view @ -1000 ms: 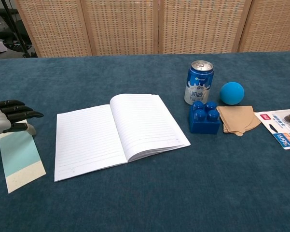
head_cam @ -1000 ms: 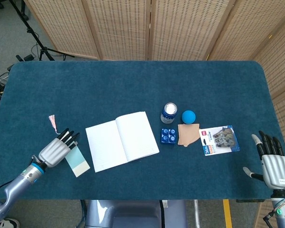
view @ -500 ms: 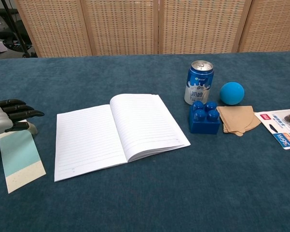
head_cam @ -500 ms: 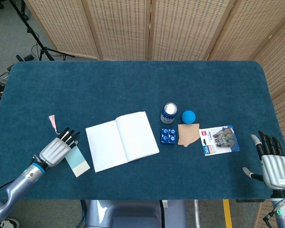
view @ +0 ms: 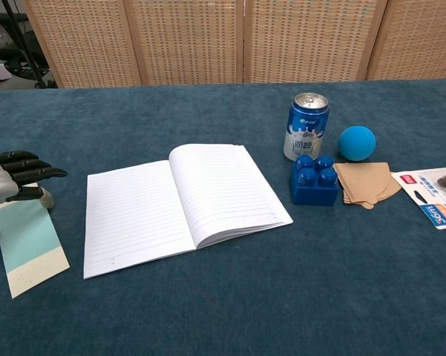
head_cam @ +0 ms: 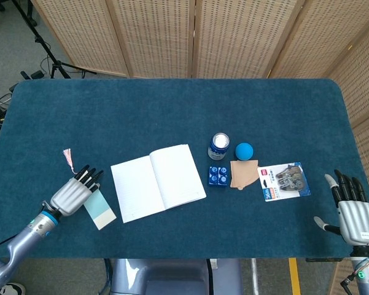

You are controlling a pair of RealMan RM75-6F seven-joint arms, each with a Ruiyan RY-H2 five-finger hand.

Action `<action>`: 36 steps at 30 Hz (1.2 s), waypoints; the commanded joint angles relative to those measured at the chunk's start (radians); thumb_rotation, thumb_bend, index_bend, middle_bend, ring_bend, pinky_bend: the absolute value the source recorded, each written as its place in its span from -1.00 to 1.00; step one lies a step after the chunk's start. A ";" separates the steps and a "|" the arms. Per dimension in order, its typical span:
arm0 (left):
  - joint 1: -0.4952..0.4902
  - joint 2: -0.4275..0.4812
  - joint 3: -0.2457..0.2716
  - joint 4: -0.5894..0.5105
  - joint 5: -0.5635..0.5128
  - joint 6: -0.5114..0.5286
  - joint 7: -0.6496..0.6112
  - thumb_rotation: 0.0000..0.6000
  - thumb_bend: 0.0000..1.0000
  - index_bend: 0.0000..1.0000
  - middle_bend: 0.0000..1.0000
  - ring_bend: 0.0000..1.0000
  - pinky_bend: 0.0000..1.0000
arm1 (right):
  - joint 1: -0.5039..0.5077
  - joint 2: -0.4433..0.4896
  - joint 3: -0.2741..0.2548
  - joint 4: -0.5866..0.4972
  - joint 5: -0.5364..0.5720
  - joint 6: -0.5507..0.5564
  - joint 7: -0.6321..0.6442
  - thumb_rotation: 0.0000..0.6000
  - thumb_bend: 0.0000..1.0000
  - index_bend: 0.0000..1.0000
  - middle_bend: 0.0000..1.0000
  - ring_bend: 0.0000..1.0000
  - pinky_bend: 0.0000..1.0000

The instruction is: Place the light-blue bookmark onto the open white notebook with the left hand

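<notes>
- Bare blue cloth lies between the bookmark (head_cam: 100,209) and the notebook (head_cam: 158,182) at its 3 o'clock.
- Can (head_cam: 218,146) and brick (head_cam: 217,176) crowd the notebook's 3 o'clock edge.

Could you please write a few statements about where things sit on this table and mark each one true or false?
1. The light-blue bookmark lies on the open white notebook. False: it lies on the table cloth to the notebook's left, under the left hand.
2. The can stands upright beside the blue ball. True.
3. The right hand holds the blue block. False: it holds nothing, fingers apart, near the table's right edge.
4. The blue block sits between the notebook and the tan folded paper. True.
5. The notebook is closed. False: it lies open.
</notes>
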 commanded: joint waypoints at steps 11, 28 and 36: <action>-0.004 0.055 -0.019 -0.068 0.001 0.035 -0.033 1.00 -0.39 -0.24 -1.00 -1.00 -1.00 | 0.000 0.001 0.000 -0.001 0.001 0.000 0.000 1.00 -0.84 -0.94 -1.00 -1.00 -1.00; -0.089 0.047 -0.060 -0.080 0.080 0.043 -0.051 1.00 -0.39 -0.24 -1.00 -1.00 -1.00 | 0.010 -0.005 0.004 0.007 0.019 -0.025 -0.007 1.00 -0.84 -0.94 -1.00 -1.00 -1.00; -0.157 -0.021 -0.087 -0.002 0.074 -0.021 -0.071 1.00 -0.39 -0.24 -1.00 -1.00 -1.00 | 0.024 -0.010 0.014 0.020 0.051 -0.058 -0.005 1.00 -0.84 -0.94 -1.00 -1.00 -1.00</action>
